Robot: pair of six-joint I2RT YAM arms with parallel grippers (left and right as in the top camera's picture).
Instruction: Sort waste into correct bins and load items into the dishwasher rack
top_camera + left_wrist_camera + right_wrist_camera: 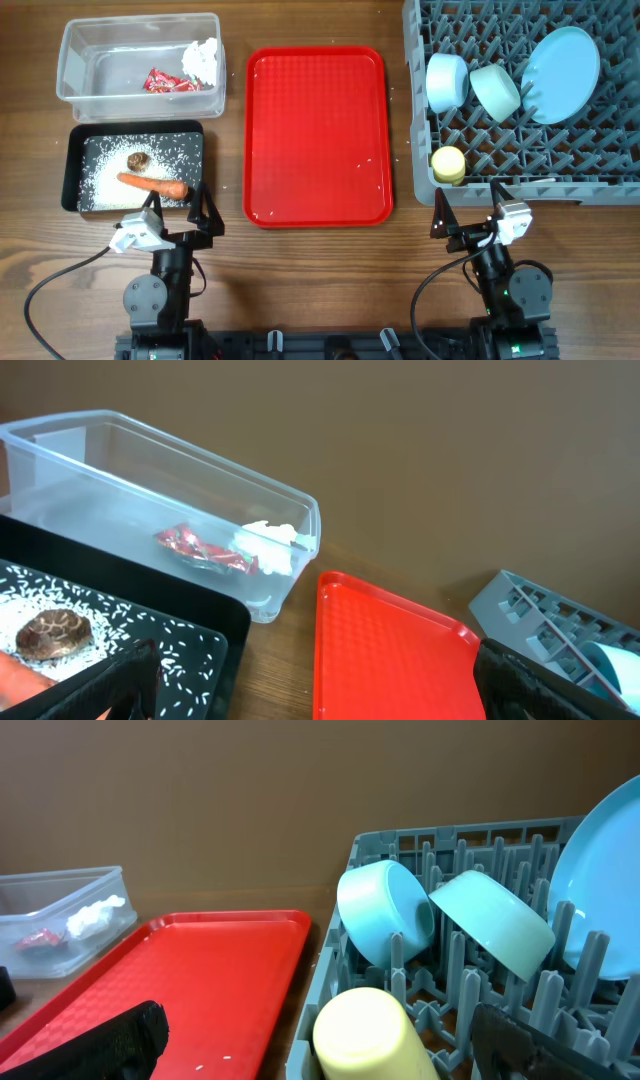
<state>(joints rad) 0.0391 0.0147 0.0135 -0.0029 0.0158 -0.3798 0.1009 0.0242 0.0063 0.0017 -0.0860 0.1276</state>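
The grey dishwasher rack [600, 150] at the right holds a white bowl [447, 80], a mint-green bowl [496, 90], a pale blue plate [560, 75] and a yellow cup [448, 164]. The clear tub [75, 60] holds the red wrapper [165, 81] and white tissue [202, 60]. The black tray [72, 165] holds rice grains [105, 170], the carrot piece [152, 184] and the brown lump [140, 160]. My left gripper [178, 212] is open and empty just in front of the black tray. My right gripper [468, 215] is open and empty in front of the rack. No spoon shows.
The red serving tray [317, 135] lies in the middle with a few stray rice grains on it. Bare wooden table lies between the tray and both arms. The rack's front wall stands close before my right gripper.
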